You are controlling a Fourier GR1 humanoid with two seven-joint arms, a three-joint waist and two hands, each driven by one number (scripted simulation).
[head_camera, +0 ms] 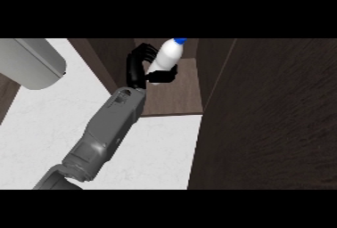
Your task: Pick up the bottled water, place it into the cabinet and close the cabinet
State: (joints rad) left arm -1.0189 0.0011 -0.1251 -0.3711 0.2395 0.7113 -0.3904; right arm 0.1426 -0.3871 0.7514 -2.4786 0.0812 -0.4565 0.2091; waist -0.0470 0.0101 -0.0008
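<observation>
Inside the open cabinet, at the top middle of the head view, a black hand holds the bottled water above the brown shelf floor. The bottle is white with a blue cap, and it leans, the cap end tilted up and to the right. Fingers curl round the bottle's left side near its upper half, and the thumb wraps across its lower end, so the hand is clamped on the bottle. Whether the bottle's base touches the shelf cannot be told. Only one forearm shows; it is grey and runs from the lower left up to the hand, crossing the white marbled worktop. Which arm it is cannot be told from this view. A dark wood cabinet door fills the right side. At the upper left a pale grey rounded object sits at the worktop's edge.
</observation>
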